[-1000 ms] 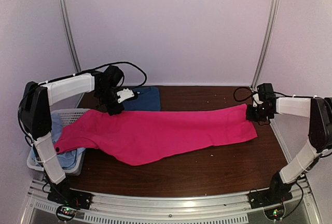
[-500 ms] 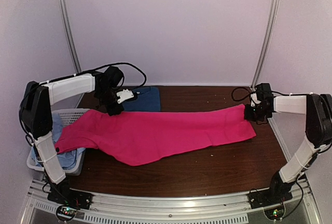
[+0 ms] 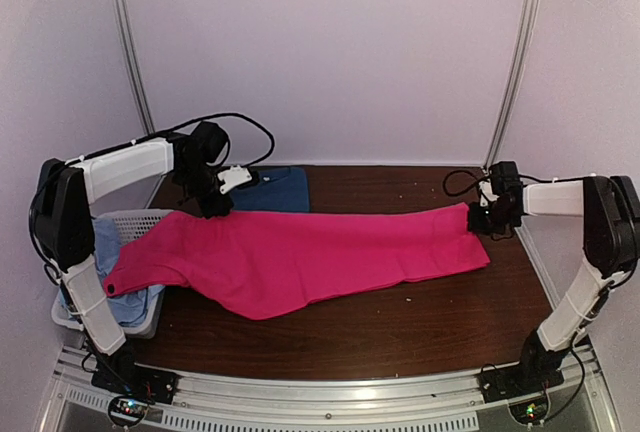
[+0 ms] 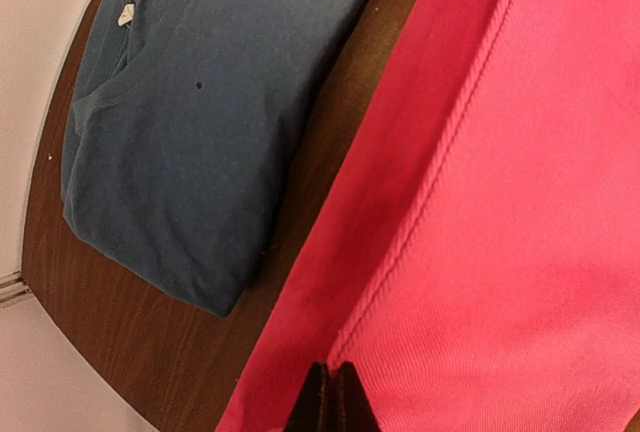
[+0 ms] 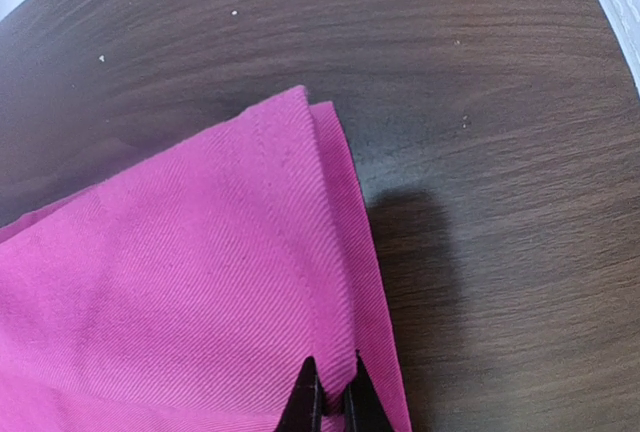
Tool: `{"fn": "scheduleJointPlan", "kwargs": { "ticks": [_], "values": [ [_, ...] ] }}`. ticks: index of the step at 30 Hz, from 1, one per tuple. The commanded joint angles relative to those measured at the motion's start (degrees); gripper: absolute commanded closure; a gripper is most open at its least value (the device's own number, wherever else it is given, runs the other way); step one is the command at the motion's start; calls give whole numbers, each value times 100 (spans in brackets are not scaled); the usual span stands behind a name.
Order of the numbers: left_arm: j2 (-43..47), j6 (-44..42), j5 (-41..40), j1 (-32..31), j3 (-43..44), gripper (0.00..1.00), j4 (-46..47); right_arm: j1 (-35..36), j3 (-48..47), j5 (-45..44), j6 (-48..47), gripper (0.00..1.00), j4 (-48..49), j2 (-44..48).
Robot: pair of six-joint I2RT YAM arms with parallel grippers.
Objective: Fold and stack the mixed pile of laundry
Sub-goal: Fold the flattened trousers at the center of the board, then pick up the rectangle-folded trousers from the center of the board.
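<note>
The magenta-pink shirt [image 3: 310, 257] lies stretched across the table from the basket on the left to the right side. My left gripper [image 3: 213, 207] is shut on its far left edge, pinching the hem [image 4: 420, 222]. My right gripper [image 3: 478, 218] is shut on its far right corner [image 5: 300, 252]. The dark blue T-shirt [image 3: 270, 190] lies folded at the back, just behind the pink shirt; it also shows in the left wrist view [image 4: 200, 112]. The pale light-blue cloth [image 3: 120, 297] sits in the basket, partly under the pink shirt.
A white slotted plastic basket [image 3: 130, 220] stands at the table's left edge. The brown wooden table [image 3: 400, 332] shows in front of the shirt and at the back right [image 5: 480, 52]. Metal frame posts stand at the back corners.
Both grippers have shifted slightly to the left with the pink shirt's far edge, the right corner moving a little left. The shirt stays stretched between them.
</note>
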State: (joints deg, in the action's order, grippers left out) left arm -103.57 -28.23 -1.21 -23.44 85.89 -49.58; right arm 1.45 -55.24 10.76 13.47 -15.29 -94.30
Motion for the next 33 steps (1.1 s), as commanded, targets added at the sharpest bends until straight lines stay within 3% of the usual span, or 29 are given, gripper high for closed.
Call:
{"fn": "scheduleJointPlan", "kwargs": {
  "ticks": [1,2,7,9,11,21,28,31,33],
  "values": [
    [-75,-50,-107,112,44,100,-49,-66,-92,-207,-65,100,115,-306],
    [-89,-32,-167,116,61,97,-48,-66,-112,-248,-91,100,121,-363],
    [-62,244,-425,112,256,74,-27,-66,-222,-269,-51,61,-103,-363],
    [71,316,-414,112,313,67,27,-66,-96,-369,20,51,-154,7],
    [217,354,-355,112,329,61,86,-74,49,-526,49,48,-171,235],
    [858,803,-54,108,62,52,948,-73,-176,-259,34,55,-239,-716],
    [1379,940,-76,104,-367,50,1588,137,-179,58,-183,52,-441,-1091],
    [1495,1185,-249,112,-437,48,1751,352,-153,167,-211,56,-499,-1143],
    [1549,1464,-436,158,-482,45,1849,395,-166,277,-225,65,-540,-1168]
  ]
}}
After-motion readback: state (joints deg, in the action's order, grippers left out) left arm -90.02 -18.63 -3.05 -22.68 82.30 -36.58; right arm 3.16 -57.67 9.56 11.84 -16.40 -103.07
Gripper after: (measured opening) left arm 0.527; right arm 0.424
